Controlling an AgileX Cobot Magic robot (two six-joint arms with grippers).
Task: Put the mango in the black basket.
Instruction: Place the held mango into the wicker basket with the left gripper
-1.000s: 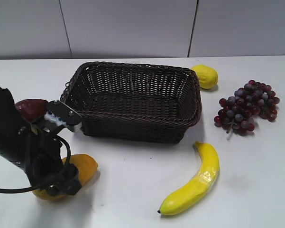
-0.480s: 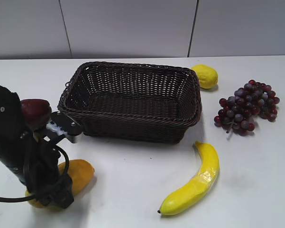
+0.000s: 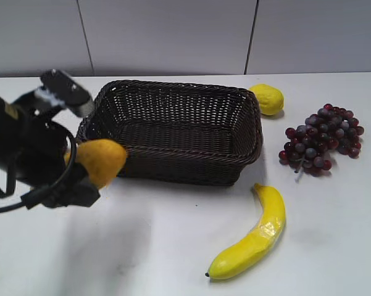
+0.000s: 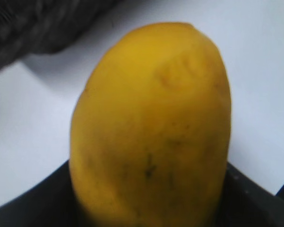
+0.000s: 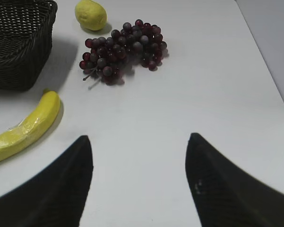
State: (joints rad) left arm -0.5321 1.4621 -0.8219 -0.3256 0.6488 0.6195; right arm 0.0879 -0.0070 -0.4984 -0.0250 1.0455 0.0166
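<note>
My left gripper (image 3: 80, 176) is shut on the yellow-orange mango (image 3: 100, 160) and holds it in the air just left of the black basket's front left corner. The mango fills the left wrist view (image 4: 151, 127), with the jaws (image 4: 146, 208) dark on either side of it. The black basket (image 3: 173, 92) is a large woven wicker one at the table's middle; a corner of it shows in the left wrist view (image 4: 33, 28) and in the right wrist view (image 5: 19, 47). My right gripper (image 5: 139, 142) is open and empty over bare table; it is out of the exterior view.
A banana (image 3: 253, 237) lies in front of the basket at the right, also in the right wrist view (image 5: 23, 132). A lemon (image 3: 266, 98) and dark grapes (image 3: 321, 139) lie right of the basket, and show in the right wrist view (image 5: 90, 14) (image 5: 120, 47).
My left gripper has lifted the mango off the table and carried it up and towards the basket. A dark red thing that showed near the left arm is now hidden.
</note>
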